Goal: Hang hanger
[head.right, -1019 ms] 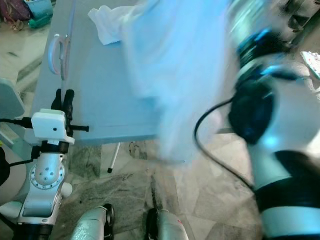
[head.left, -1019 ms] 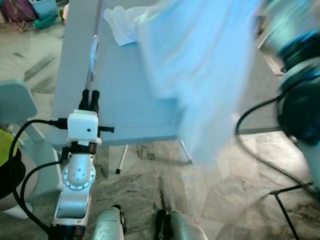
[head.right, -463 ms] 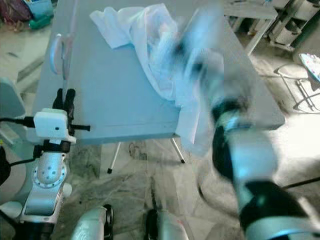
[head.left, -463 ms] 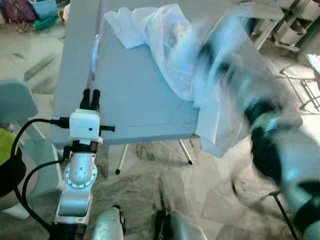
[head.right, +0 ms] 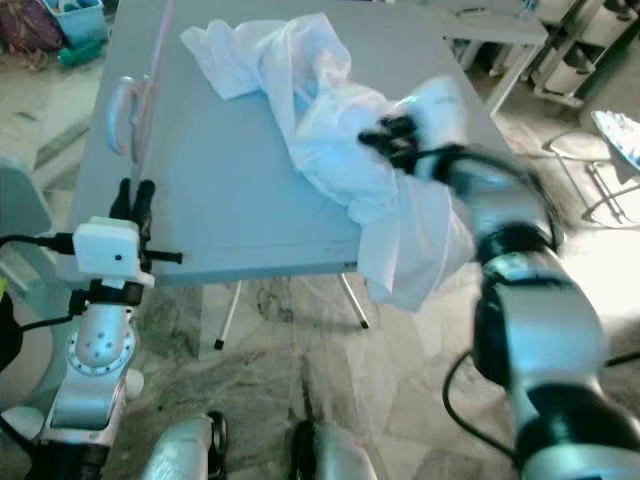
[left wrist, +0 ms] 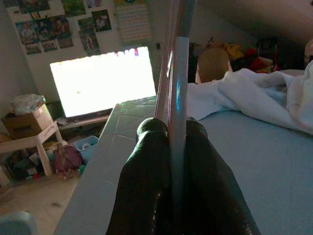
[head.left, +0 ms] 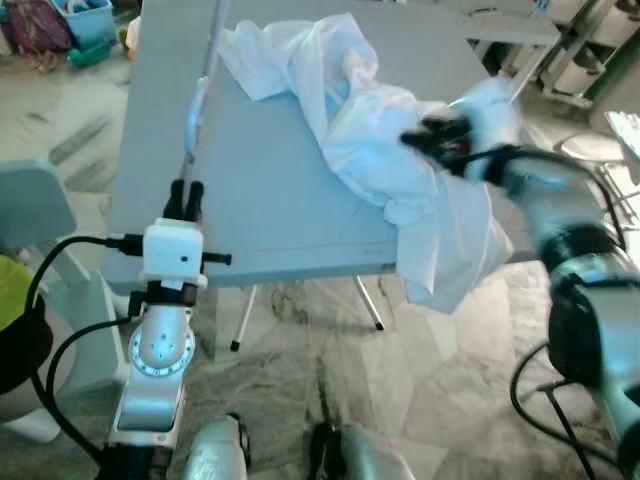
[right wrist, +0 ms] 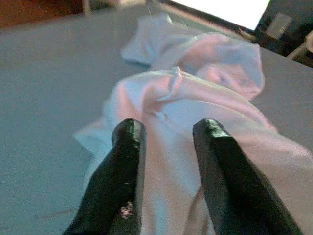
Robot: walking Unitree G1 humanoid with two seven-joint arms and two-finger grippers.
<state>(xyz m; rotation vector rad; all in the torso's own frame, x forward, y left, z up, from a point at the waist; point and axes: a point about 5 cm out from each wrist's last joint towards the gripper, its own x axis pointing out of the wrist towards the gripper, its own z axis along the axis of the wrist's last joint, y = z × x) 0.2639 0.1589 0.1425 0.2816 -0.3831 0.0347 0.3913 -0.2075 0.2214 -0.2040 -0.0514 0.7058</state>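
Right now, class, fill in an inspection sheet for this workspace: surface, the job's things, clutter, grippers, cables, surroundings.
Surface: grey table, on thin legs over a marbled floor.
Job's things: pale hanger standing up along the table's left side; crumpled white garment lying on the table, one end hanging over the front right edge.
Clutter: nothing seen on the table besides these.
Grippers: left gripper, fingers closed on the hanger's rod; right gripper, fingers open, above the garment.
Cables: black cables looping off the left wrist and beside the right arm.
Surroundings: coloured bags and a blue bin on the floor far left; metal racks at right.
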